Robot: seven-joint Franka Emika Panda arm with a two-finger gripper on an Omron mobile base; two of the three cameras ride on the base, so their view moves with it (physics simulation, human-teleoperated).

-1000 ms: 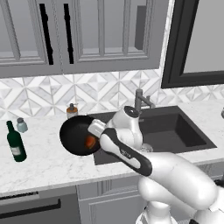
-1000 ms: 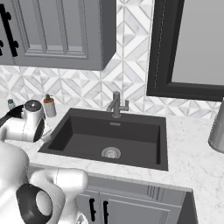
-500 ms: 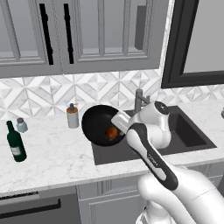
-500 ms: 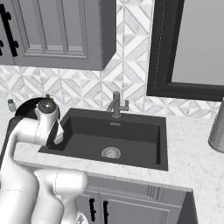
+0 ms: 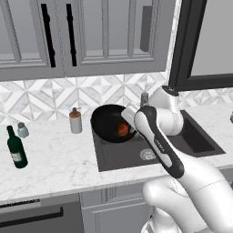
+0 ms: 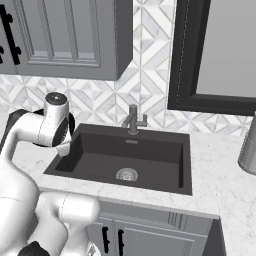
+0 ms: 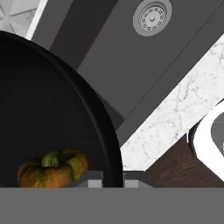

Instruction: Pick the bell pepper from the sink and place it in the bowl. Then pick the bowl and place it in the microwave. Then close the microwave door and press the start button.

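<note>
My gripper [image 7: 111, 181] is shut on the rim of the glossy black bowl [image 5: 108, 122], one fingertip [image 7: 93, 182] inside the rim and one outside. The bowl [image 7: 52, 109] hangs tilted over the left end of the dark grey sink [image 5: 198, 142]. The red-orange bell pepper [image 5: 122, 129] with its green stem lies inside the bowl, close to the held rim [image 7: 52, 168]. In the hand view the sink basin [image 7: 131, 57] and its round drain [image 7: 152, 17] lie below. A window [image 5: 211, 41] shows as a dark frame around a light grey inside at the upper right; the microwave I cannot make out.
A dark green bottle [image 5: 16, 148], a small shaker [image 5: 22, 129] and a soap dispenser [image 5: 75, 120] stand on the marble counter [image 5: 54, 164] left of the sink. The faucet [image 6: 132, 120] rises behind the basin. A metal vessel [image 6: 248, 147] stands far right. Grey cabinets hang overhead.
The arm has swung the bowl, with the bell pepper in it, rightward from above the counter to above the left end of the sink. The grip stays shut.
</note>
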